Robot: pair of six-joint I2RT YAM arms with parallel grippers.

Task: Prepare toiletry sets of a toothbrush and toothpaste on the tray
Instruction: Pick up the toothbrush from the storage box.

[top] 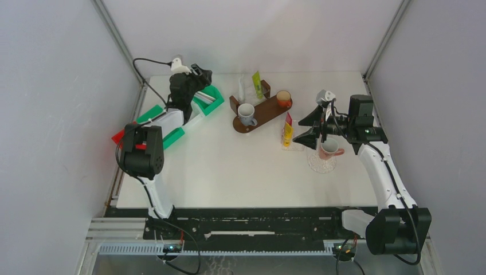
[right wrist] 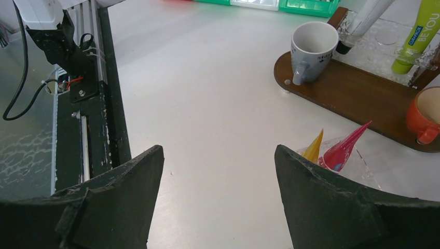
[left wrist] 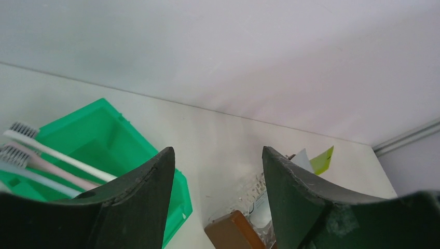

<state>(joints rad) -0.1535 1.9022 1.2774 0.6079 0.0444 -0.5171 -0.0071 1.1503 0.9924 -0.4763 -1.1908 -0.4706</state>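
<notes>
The brown tray (top: 268, 113) carries a grey mug (top: 247, 113), an orange cup (top: 283, 98) and a clear glass (right wrist: 374, 42) holding a green-yellow tube (top: 257, 85) and a white item (top: 242, 89). Red and yellow tubes (top: 287, 130) stand in a clear holder in front of the tray. A pink mug (top: 328, 149) sits under my right arm. Toothbrushes (left wrist: 52, 155) lie in a green bin (left wrist: 106, 137). My left gripper (top: 200, 74) hovers open and empty over that bin's far end. My right gripper (top: 307, 127) is open and empty beside the red-yellow tubes (right wrist: 340, 150).
More green and white bins (top: 166, 123) lie along the left side under the left arm. The tray's end (left wrist: 233, 231) shows just beyond the left fingers. The grey mug (right wrist: 311, 49) and the orange cup (right wrist: 428, 111) stand ahead of the right gripper. The back wall is close behind the tray.
</notes>
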